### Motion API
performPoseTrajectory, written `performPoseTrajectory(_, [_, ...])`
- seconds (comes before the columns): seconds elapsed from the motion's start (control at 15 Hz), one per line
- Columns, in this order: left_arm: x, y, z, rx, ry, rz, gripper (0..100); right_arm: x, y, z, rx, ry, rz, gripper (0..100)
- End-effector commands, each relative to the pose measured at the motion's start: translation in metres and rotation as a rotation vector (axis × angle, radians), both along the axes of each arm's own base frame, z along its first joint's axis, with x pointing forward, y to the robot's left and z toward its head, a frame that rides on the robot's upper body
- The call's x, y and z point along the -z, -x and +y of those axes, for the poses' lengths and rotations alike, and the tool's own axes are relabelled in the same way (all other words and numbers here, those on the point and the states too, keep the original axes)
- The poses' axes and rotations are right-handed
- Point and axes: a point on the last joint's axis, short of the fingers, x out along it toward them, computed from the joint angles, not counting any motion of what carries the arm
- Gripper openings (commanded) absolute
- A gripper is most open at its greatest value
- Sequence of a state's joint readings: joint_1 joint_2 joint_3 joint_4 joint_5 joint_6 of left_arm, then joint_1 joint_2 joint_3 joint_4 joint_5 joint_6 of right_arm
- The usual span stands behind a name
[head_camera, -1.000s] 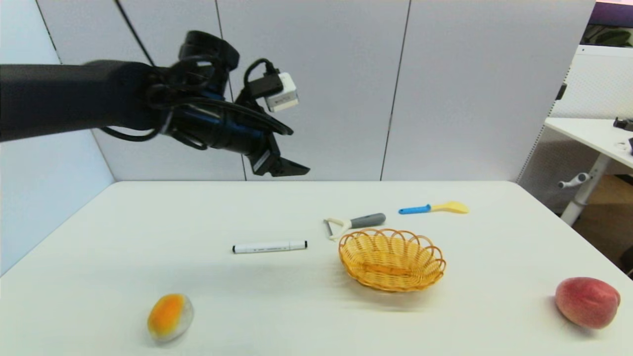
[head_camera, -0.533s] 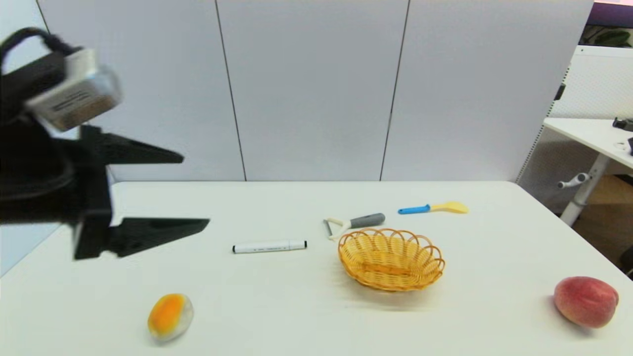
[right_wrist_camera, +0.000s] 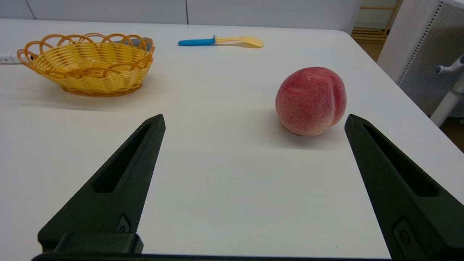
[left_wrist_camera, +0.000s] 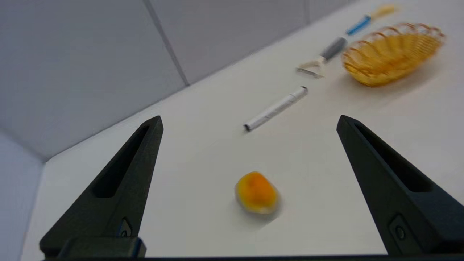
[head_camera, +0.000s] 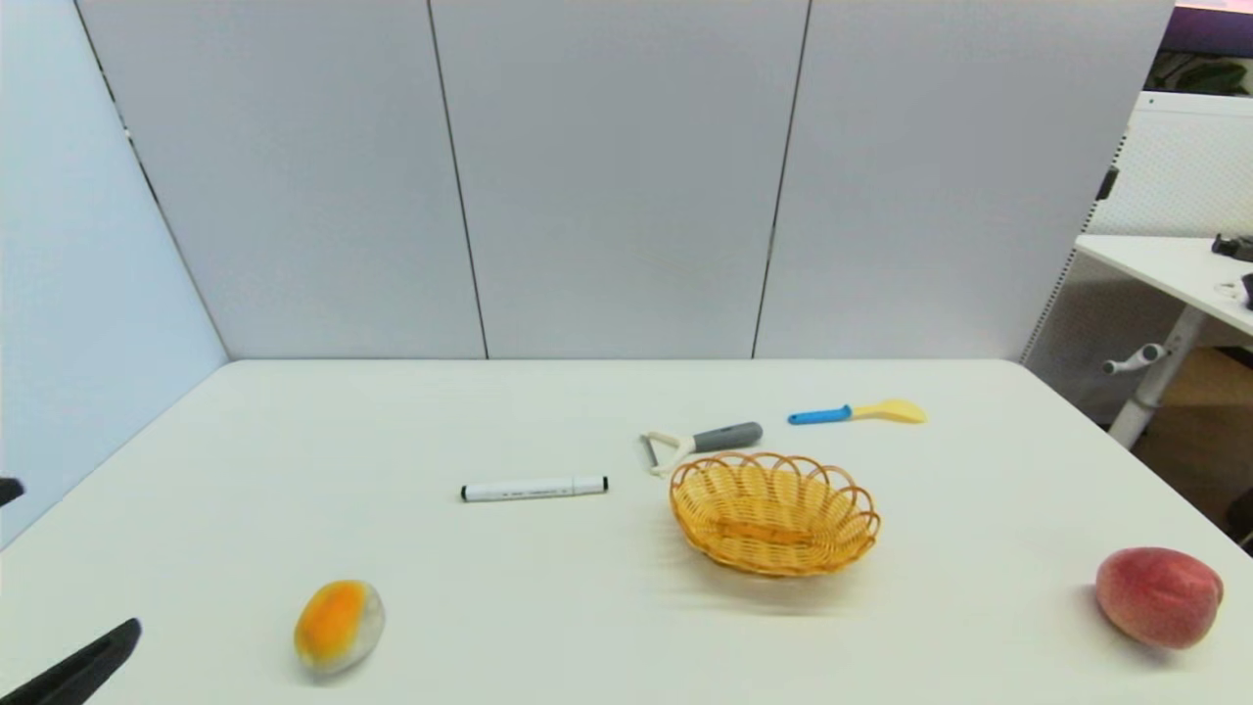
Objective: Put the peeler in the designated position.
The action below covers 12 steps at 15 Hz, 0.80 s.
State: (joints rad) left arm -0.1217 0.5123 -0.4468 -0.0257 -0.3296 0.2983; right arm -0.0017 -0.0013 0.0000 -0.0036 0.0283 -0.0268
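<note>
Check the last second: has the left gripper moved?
Yes. The left gripper, open, has pulled back to the table's near left corner, beside the orange fruit. The peeler is untouched.

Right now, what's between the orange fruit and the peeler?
The white marker lies between the orange fruit and the peeler; the head view shows it.

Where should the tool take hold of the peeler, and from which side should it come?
Probably on the dark grey handle of the peeler, from above, fingers closing across it. The peeler lies flat with its forked head toward the marker, and the basket sits close on its near side, so a low approach looks blocked.
</note>
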Motion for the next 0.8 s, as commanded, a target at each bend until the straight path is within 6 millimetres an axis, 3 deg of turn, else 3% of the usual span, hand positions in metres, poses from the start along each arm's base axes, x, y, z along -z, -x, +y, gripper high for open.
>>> performPoseTrajectory(0.07, [0.054, 0.039, 0.003, -0.137, 0.116, -0.088, 100, 0.0, 0.0, 0.0, 0.001, 0.001, 0.0, 100])
performPoseTrajectory(0.33, [0.113, 0.045, 0.006, -0.317, 0.188, -0.093, 100, 0.0, 0.0, 0.0, -0.001, 0.001, 0.0, 100])
performPoseTrajectory(0.6, [0.13, 0.041, 0.01, -0.478, 0.241, -0.001, 100, 0.0, 0.0, 0.0, -0.003, 0.001, 0.0, 100])
performPoseTrajectory(0.8, [0.131, 0.041, 0.01, -0.487, 0.307, 0.025, 100, 0.0, 0.0, 0.0, -0.001, 0.001, 0.0, 100])
